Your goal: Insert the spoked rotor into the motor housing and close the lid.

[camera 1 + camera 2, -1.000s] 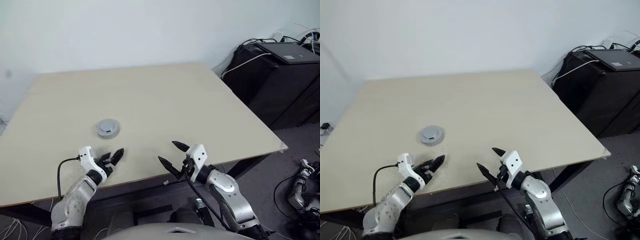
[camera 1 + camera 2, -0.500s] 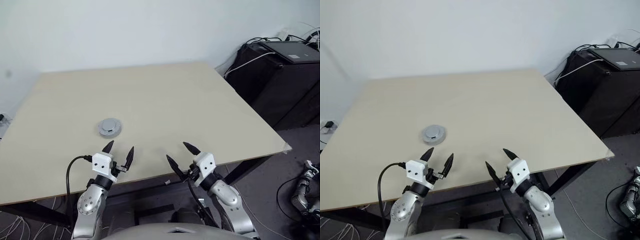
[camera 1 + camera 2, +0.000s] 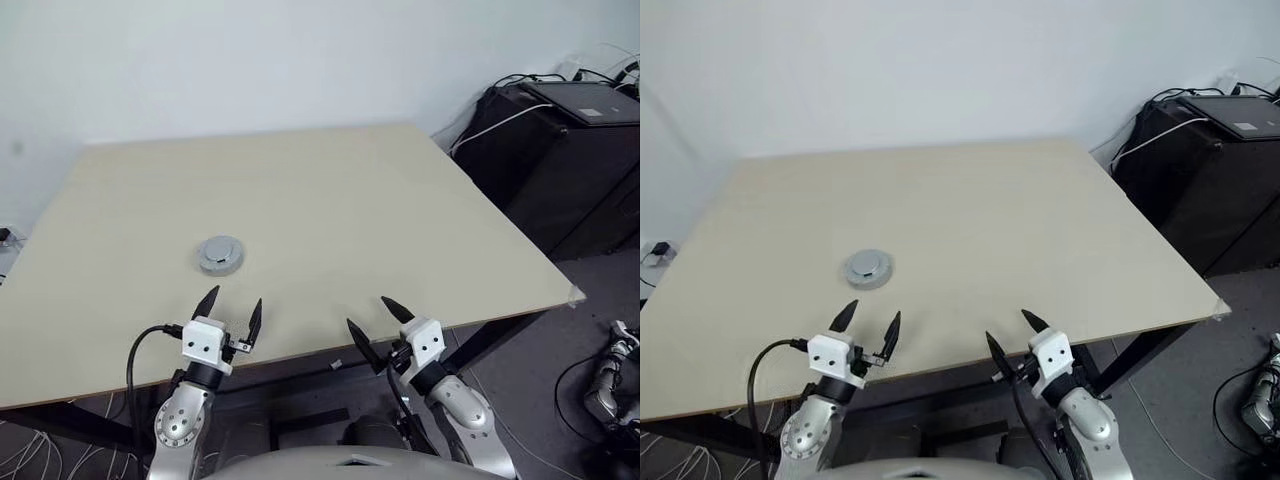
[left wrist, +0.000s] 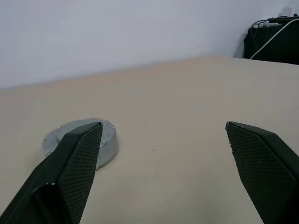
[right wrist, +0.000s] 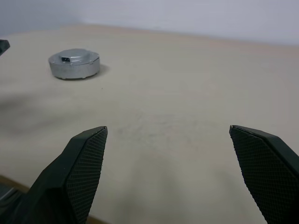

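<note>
Nearest the camera, the left gripper (image 3: 229, 307) sits over the table's front edge at about seven o'clock, its two black pointed fingers spread wide with nothing between them. At five o'clock the right gripper (image 3: 381, 320) matches it: fingers splayed apart, empty, just off the front edge. Up close in the wrist views the finger pads (image 5: 86, 161) carry a fine cross-hatched grip texture, something the head views can't resolve.

Further in, on the pale beige table (image 3: 330, 200), smooth and matte, sits the motor housing (image 3: 220, 254), at roughly nine o'clock from the scene's centre, just ahead of the left gripper and well apart from the right. It's a low round grey metal puck with the lid (image 5: 74, 56) closed on top, a raised centre showing. The right wrist view gives its side wall and a small dark notch on top; in the left wrist view one finger hides part of it. The spoked rotor can't be made out.

Far right, at two o'clock, a black cabinet (image 3: 560, 150) with cables is cut off by the frame.
</note>
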